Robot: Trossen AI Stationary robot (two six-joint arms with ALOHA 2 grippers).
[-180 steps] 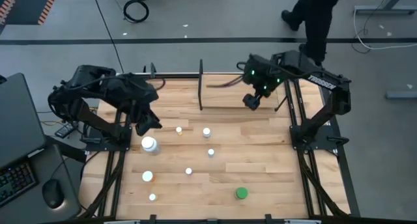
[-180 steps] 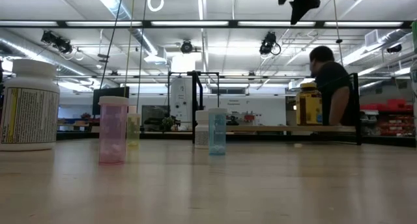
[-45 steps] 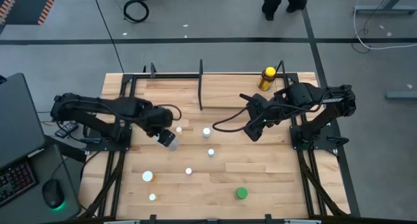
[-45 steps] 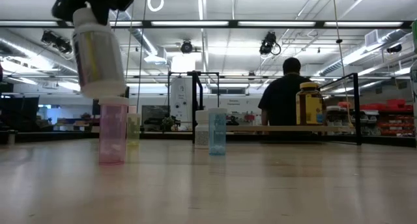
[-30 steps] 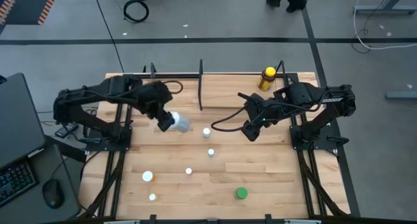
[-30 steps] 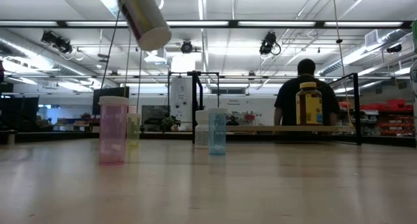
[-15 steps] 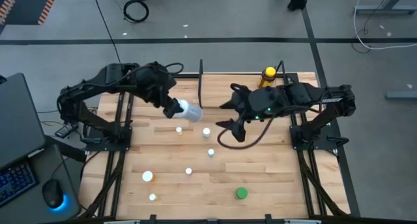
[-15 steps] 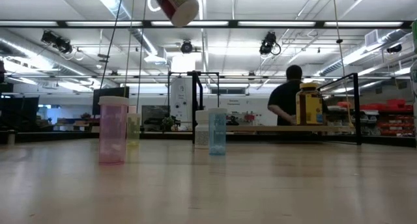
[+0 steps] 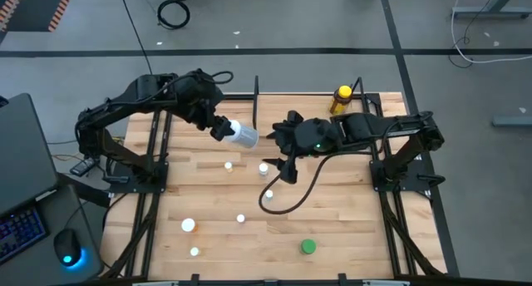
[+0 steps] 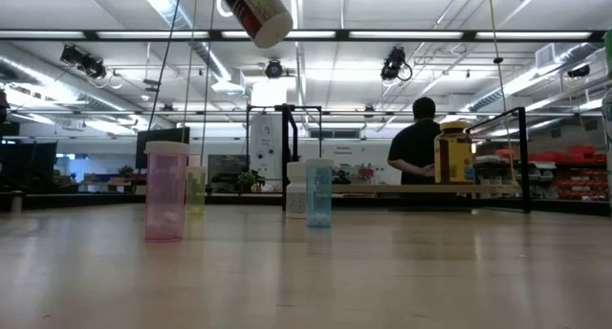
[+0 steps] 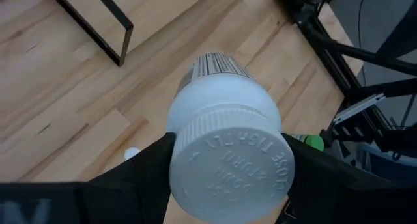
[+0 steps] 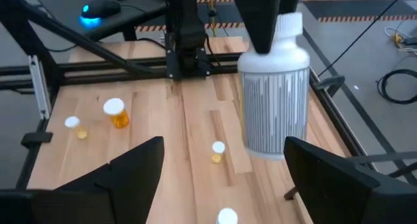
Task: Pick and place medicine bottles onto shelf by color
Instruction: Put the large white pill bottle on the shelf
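Note:
My left gripper [image 9: 223, 130] is shut on the large white labelled bottle [image 9: 243, 135], high above the table's far middle, close to the shelf's black post [image 9: 256, 111]. The bottle shows at the top of the low view [image 10: 254, 11]. My right gripper [image 9: 287, 171] hangs open just right of it, facing the bottle [image 12: 273, 100], with nothing between its fingers. A dark amber, yellow-capped bottle [image 9: 340, 101] stands on the shelf plank [image 10: 402, 188]. Several small bottles stand upright on the tabletop, among them a white-capped one [image 9: 264, 167] and a green one [image 9: 308, 247]. My left gripper pinches the white bottle at its ribbed cap end [image 11: 228, 165], one finger [image 11: 146, 168] on either side. The fingers slant downward from the table's left, and the bottle runs on in line with them. It is lifted clear and tilted, base lower than cap.
The shelf's thin black posts and rail run along the table's far edge. A black cable loop [image 9: 278, 204] from the right arm hangs over the table's middle. Pink [image 10: 165, 190] and blue [image 10: 318, 193] bottles stand nearest the low camera. A person [image 10: 418, 138] stands beyond the table.
My left gripper has carried the white bottle up and toward the table's far edge and right, still shut on it and tilted. My right gripper has swung toward the table's left, rolling and tipping up to face the bottle; its cable loop now droops over the table.

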